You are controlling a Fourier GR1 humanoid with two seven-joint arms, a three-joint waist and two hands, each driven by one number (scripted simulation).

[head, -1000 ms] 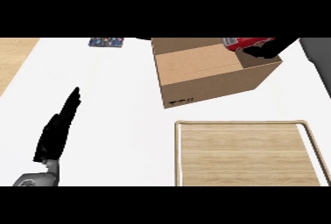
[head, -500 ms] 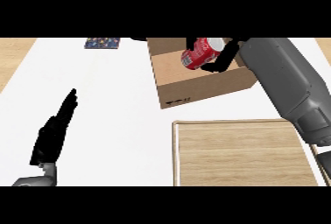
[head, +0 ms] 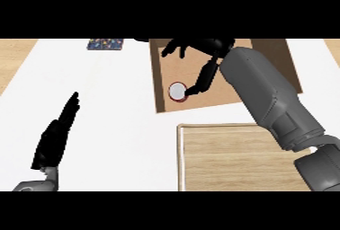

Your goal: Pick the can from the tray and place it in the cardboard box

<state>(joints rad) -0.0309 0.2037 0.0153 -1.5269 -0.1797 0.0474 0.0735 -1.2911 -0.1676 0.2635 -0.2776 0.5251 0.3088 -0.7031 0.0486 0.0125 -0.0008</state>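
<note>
The red can (head: pixel 178 91) stands upright inside the open cardboard box (head: pixel 161 76) at the top centre, its pale round top facing up. My right hand (head: pixel 199 48) hovers over the box with its fingers spread and straight, one fingertip reaching down close beside the can, and it holds nothing. The wooden tray (head: pixel 232 157) lies on the white counter below the box, at the lower right. My left hand (head: pixel 56 134) rests open at the lower left, fingers straight and pointing up the view.
A small dark patterned packet (head: pixel 105 44) lies at the counter's far edge, left of the box. My right forearm (head: pixel 272 103) crosses the box's right side and the tray's upper right corner. Wooden floor shows at the left.
My right hand held the can over the box; the can now stands inside the box and the hand's fingers have spread off it. The view has not shifted.
</note>
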